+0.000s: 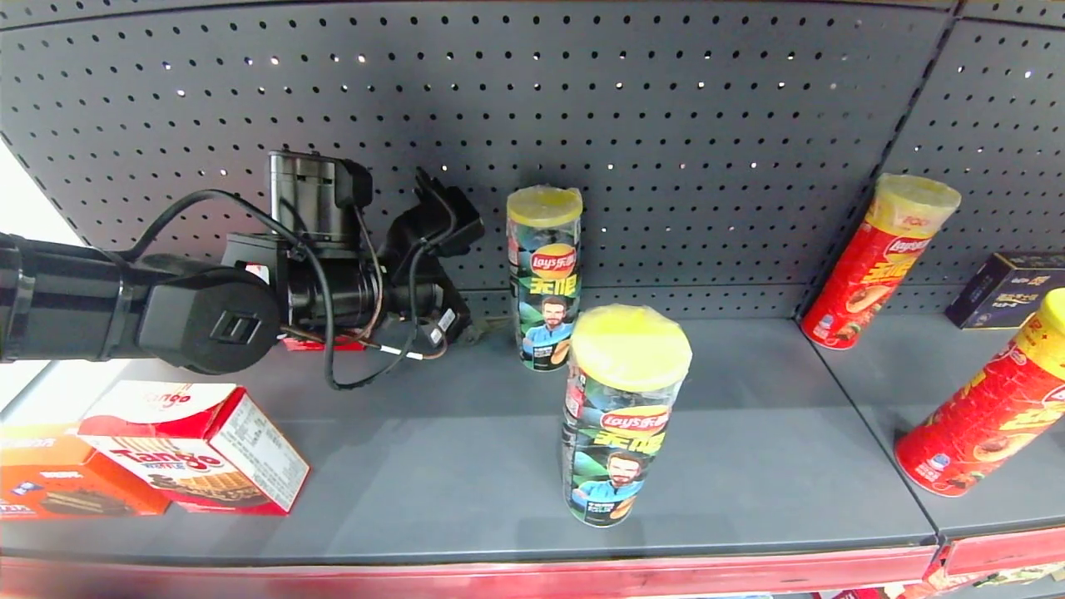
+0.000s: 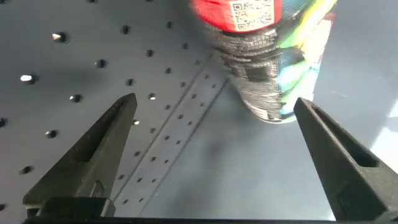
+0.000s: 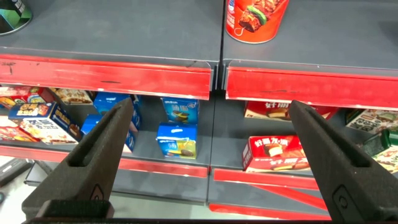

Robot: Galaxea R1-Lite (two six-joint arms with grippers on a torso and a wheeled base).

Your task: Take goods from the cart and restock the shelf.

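Left gripper spread wide, empty; rear can just ahead of its tips. I reckon a forward bump could topple it against the front can beyond.

The orange box is cut by the left edge, the near red can and dark box by the right. A red item is mostly hidden behind the left arm. The left wrist view blurs the green can and cuts off its top.
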